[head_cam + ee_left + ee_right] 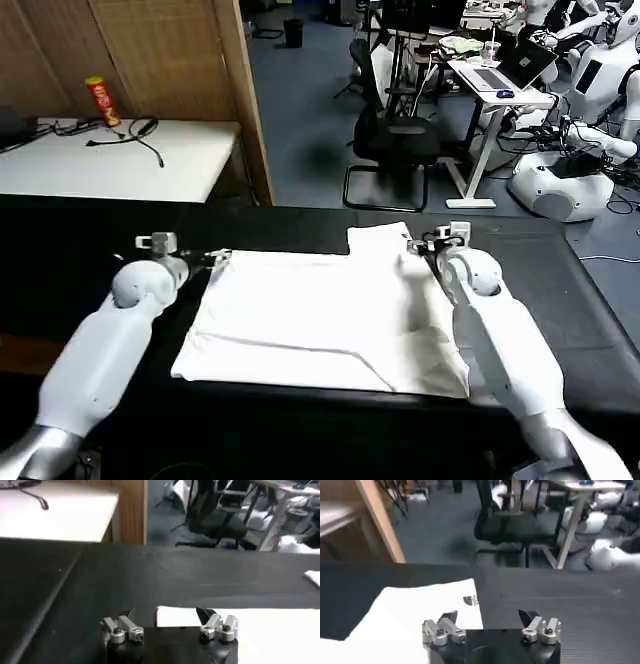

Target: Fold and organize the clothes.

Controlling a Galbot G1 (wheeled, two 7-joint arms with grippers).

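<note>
A white T-shirt [320, 315] lies flat and partly folded on the black table covering [560, 290], with a sleeve flap [380, 238] sticking out at its far right. My left gripper [216, 258] hovers at the shirt's far left corner. In the left wrist view this gripper [167, 616] is open, and the shirt's white corner [175, 616] lies between its spread fingers. My right gripper [426, 243] is at the far right edge by the flap. It [489, 616] is open too, one finger over the shirt [420, 607] near a small dark logo [469, 600], the other over bare black cloth.
Behind the table on the left stand a white table [120, 165] with a red can [101, 100] and cables, and a wooden partition [235, 90]. An office chair [395, 140], a desk with a laptop [500, 85] and other robots [565, 180] are farther back.
</note>
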